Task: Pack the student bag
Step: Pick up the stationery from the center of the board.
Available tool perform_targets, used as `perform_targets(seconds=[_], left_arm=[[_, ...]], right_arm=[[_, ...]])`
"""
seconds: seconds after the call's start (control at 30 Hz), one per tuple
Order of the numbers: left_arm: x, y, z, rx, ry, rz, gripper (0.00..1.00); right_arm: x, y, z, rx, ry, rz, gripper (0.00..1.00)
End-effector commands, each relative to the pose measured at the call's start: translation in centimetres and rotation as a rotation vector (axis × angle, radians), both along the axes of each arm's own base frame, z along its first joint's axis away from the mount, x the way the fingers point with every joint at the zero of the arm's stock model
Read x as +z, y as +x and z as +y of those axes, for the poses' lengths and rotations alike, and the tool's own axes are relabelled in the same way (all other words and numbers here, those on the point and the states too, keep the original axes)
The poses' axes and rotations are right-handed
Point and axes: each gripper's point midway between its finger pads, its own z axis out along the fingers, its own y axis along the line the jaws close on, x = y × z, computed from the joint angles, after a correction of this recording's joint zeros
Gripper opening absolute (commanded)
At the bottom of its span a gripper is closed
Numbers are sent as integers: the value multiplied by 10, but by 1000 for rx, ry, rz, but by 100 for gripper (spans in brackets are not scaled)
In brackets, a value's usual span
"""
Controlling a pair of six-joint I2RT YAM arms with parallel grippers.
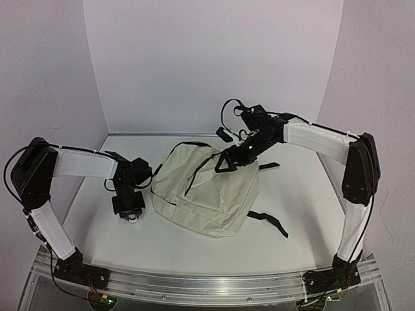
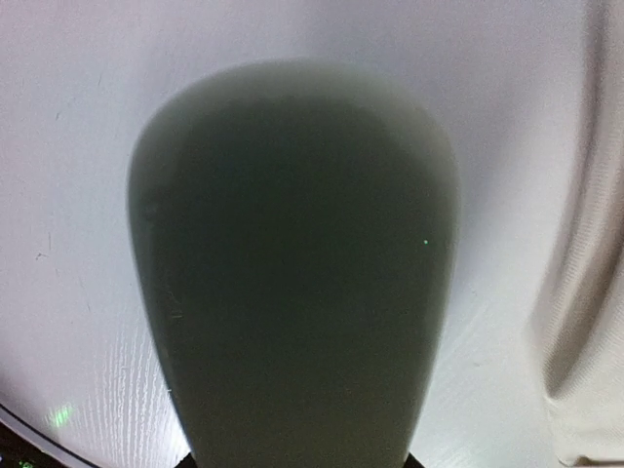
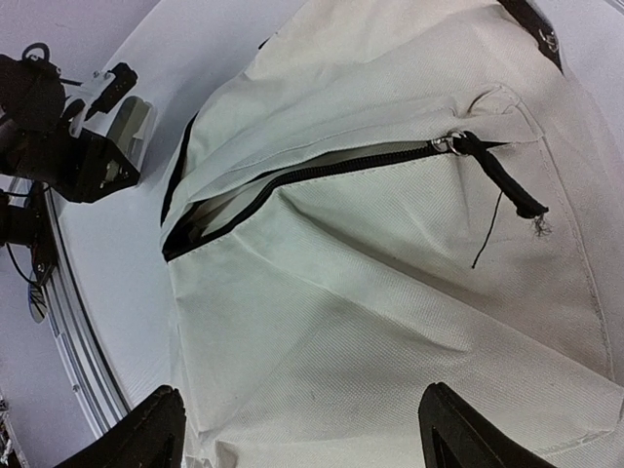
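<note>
- Two arms flank the student bag (image 1: 207, 191) in the top external view. It lies slumped at the centre of the surface (image 1: 194, 253), with black straps (image 1: 269, 223) trailing toward 4 o'clock. The left end effector (image 1: 128, 210) points down at the surface just beside the bag's 9 o'clock edge; I cannot tell from here whether it is clenched or released. The right end effector (image 1: 227, 162) hangs over the bag's 12 o'clock end.
- Left wrist view: a dark rounded shape (image 2: 292, 273) fills the middle, too close and blurred to name. It hides the fingers, so the grip state stays unsettled. A fold of the student bag (image 2: 585, 292) shows at 3 o'clock.
- Right wrist view: here the zipper (image 3: 292, 180) shows most clearly. It is partly open, with its zipper pull (image 3: 453, 144) and black cord (image 3: 507, 190) toward 2 o'clock. The right end effector (image 3: 302, 444) is released, its fingers (image 3: 146, 439) spread wide above the cloth with nothing between them.
- Handling, as I judge it: the bag looks soft, light and limp, so its mouth will sag shut unless held. A pinch on flat cloth would only bunch it. The zipper pull, the cord or the lip of the opening seem the better holds.
</note>
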Motion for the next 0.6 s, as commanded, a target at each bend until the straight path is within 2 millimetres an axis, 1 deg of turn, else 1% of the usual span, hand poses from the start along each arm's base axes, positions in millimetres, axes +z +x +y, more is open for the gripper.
perform_targets(seconds=[0.0, 0.07, 0.13, 0.17, 0.23, 0.33, 0.4, 0.5, 0.57], left_arm=[[69, 35, -27, -142, -168, -266, 12], [99, 44, -38, -190, -248, -374, 12], [125, 52, -44, -237, -282, -453, 11], [132, 53, -44, -247, -278, -468, 11], [149, 59, -49, -278, -298, -515, 11], [161, 63, -55, -300, -320, -546, 11], [165, 65, -56, -298, -328, -558, 11], [167, 65, -55, -278, -334, -570, 10], [171, 65, -54, -271, -342, -588, 10]], right_arm=[[18, -15, 0, 17, 41, 2, 82], [11, -19, 2, 23, 28, 12, 81], [2, -19, 4, 10, -5, 6, 77], [-2, -17, 6, 1, -24, -6, 75], [-8, -12, 11, -37, -59, -28, 72], [-12, -2, 19, -134, -80, -38, 68], [-10, -1, 28, -168, -81, -49, 67], [-7, -13, 45, -143, -82, -76, 67], [-12, -27, 51, -100, -80, -54, 67]])
